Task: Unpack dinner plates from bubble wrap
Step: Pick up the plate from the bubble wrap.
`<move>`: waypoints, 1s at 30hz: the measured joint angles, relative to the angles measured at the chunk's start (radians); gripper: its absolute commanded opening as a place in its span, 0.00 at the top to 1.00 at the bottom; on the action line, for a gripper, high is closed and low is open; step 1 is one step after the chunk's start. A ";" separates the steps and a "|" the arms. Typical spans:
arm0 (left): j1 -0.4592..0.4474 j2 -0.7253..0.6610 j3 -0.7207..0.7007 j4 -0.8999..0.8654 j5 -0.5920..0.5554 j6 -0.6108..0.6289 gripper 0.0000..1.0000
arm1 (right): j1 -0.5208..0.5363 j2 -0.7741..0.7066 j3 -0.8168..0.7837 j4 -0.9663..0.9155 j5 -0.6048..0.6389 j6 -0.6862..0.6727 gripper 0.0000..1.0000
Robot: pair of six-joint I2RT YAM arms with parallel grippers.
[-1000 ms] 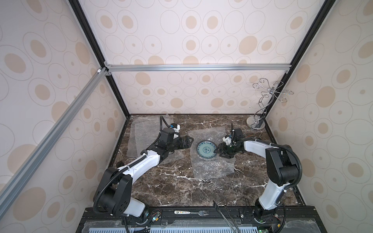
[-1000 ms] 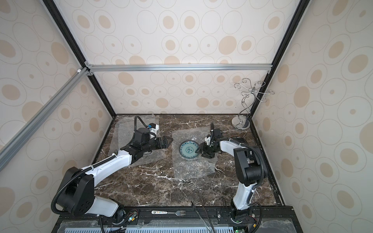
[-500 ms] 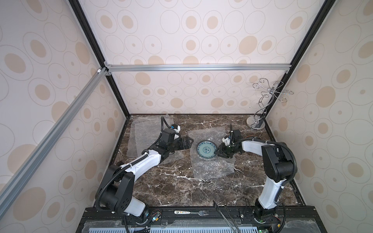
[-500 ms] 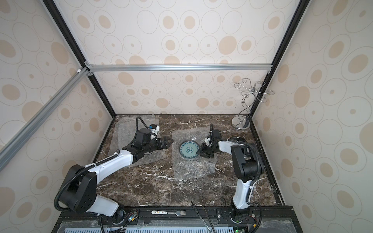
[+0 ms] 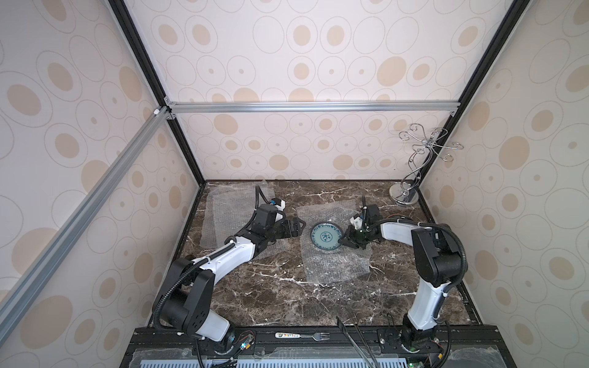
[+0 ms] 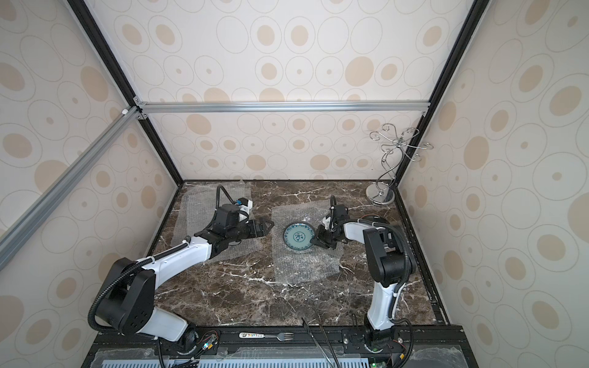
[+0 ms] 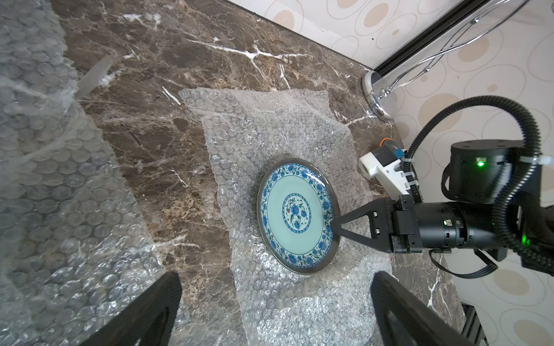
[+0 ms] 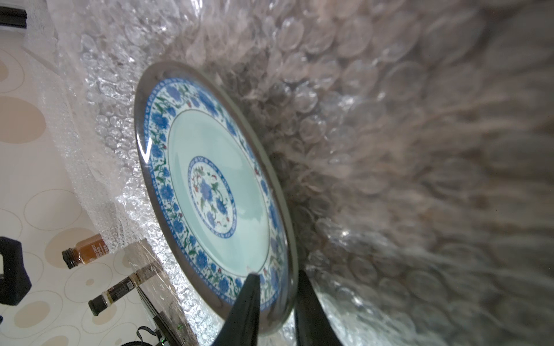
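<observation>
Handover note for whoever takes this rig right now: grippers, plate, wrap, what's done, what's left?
The left gripper: open, empty, on the plate's left side.
The right gripper: jaws straddle the plate at its rim, one finger over, one under; whether they clamp it cannot be told.
The plate lies face up, uncovered, on the opened bubble wrap sheet mid-table. A second sheet lies flat at far left; no other plate in view.
Done: wrap opened. Left: lift the plate off the sheet and set it aside.
</observation>
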 measured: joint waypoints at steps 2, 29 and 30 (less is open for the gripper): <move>0.000 0.000 0.000 0.000 0.000 0.000 0.00 | 0.000 0.006 0.000 0.015 -0.003 0.012 0.82; 0.095 -0.103 -0.013 -0.032 0.017 0.015 0.00 | -0.002 -0.143 0.016 -0.046 0.042 0.029 0.97; 0.105 -0.110 -0.015 -0.031 0.021 0.015 0.00 | -0.004 -0.151 0.018 -0.053 0.041 0.027 0.97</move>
